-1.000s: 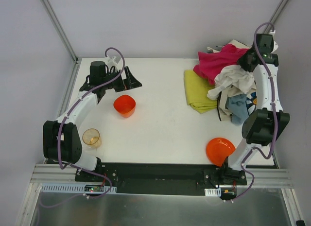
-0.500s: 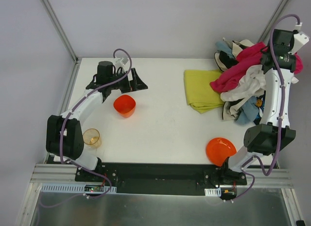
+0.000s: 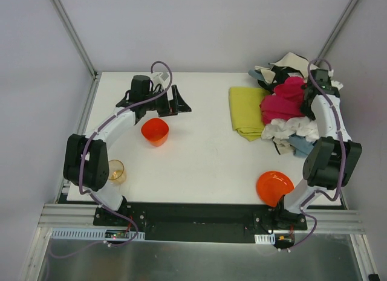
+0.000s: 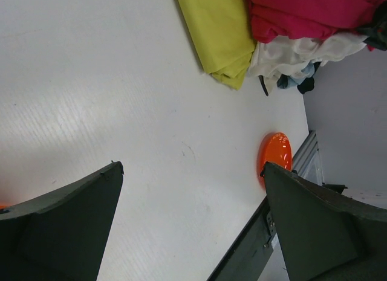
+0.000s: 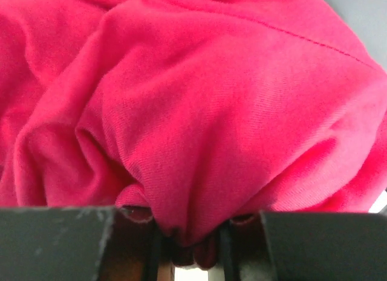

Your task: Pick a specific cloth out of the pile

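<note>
The yellow-green cloth (image 3: 247,109) lies flat on the table, its right edge under the pile (image 3: 289,112) of magenta, white, blue, cream and black garments. It also shows in the left wrist view (image 4: 219,33). My right gripper (image 3: 309,98) is shut on the magenta-pink cloth (image 5: 199,112) at the pile's right side; the fabric is pinched between its fingers (image 5: 151,245). My left gripper (image 3: 179,100) is open and empty above the table's back left, far from the cloth.
An orange cup (image 3: 155,131) sits near my left gripper. A clear amber cup (image 3: 113,171) stands at the left front. An orange plate (image 3: 273,187) lies at the front right, also in the left wrist view (image 4: 274,157).
My right gripper rose and swung right with the magenta cloth, dragging the pile, then came back down to the left. The yellow-green cloth is more uncovered. My left gripper moved right.
</note>
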`<state>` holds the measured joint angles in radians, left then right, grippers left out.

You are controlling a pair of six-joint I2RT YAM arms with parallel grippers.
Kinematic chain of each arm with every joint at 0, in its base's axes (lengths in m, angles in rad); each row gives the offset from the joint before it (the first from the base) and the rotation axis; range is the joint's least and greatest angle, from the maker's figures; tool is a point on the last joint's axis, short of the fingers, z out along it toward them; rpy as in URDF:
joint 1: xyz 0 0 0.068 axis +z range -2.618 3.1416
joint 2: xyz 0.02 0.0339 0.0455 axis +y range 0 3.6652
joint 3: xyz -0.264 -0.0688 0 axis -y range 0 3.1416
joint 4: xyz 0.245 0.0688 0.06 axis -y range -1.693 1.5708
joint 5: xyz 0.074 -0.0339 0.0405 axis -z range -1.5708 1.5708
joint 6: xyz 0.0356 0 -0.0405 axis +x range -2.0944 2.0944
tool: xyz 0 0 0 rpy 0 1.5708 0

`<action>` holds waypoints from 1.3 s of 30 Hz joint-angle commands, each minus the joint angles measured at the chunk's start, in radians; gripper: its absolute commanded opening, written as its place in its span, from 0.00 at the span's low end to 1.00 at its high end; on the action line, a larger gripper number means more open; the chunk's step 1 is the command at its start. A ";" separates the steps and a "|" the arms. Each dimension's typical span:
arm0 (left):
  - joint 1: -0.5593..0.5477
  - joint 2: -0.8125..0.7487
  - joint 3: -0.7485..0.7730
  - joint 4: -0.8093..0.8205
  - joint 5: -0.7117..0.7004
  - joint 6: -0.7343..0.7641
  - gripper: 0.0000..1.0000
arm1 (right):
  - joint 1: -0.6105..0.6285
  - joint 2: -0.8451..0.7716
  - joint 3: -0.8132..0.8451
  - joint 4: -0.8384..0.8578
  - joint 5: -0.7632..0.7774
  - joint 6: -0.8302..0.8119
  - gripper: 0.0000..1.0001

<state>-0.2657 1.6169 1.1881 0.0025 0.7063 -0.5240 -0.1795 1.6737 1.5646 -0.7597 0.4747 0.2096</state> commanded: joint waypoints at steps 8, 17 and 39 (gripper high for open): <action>-0.012 0.018 0.031 0.007 0.001 -0.067 0.99 | 0.017 0.257 -0.095 0.014 -0.195 0.001 0.01; 0.011 -0.031 -0.021 0.017 0.004 -0.042 0.99 | 0.006 0.227 -0.123 0.054 -0.306 -0.073 0.11; 0.023 -0.051 -0.038 0.057 0.012 -0.044 0.99 | 0.011 -0.371 -0.468 0.117 -0.464 -0.101 0.92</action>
<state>-0.2474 1.6073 1.1450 0.0235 0.6987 -0.5762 -0.1787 1.4109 1.1358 -0.6392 0.0666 0.0959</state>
